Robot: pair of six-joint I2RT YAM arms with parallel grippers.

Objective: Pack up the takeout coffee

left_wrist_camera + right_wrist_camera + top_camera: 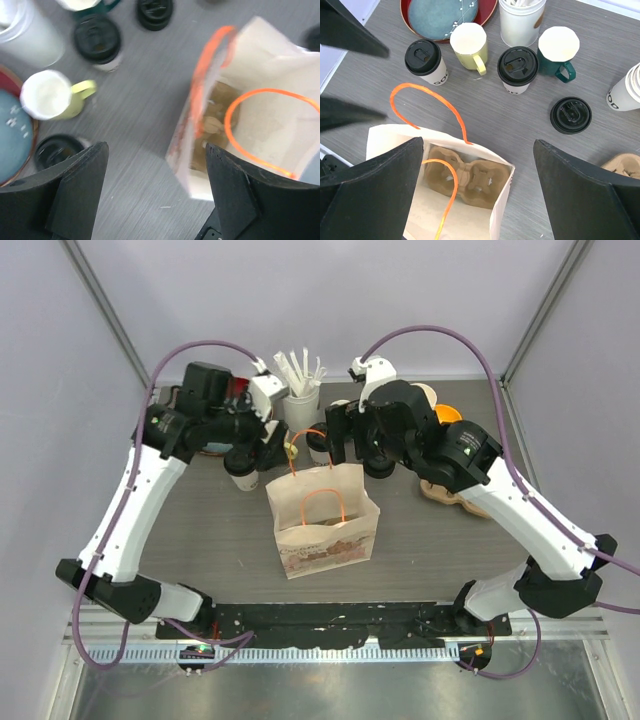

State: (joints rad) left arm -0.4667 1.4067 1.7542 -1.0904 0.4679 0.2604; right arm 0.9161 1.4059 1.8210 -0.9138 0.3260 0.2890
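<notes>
Two cream paper cups with black lids stand on the table behind the bag. One cup is near the red tray, the other cup is between the yellow and green mugs. In the left wrist view the two cups show at the upper left and, half hidden by a finger, at the lower left. The paper bag with orange handles stands open, with a brown cardboard carrier inside. My left gripper is open and empty over the bag's left edge. My right gripper is open and empty above the bag's mouth.
Yellow mug, green mug, a stack of loose black lids, lidless stacked cups, a white holder of sticks, a red tray with a blue plate, and a spare carrier crowd the back.
</notes>
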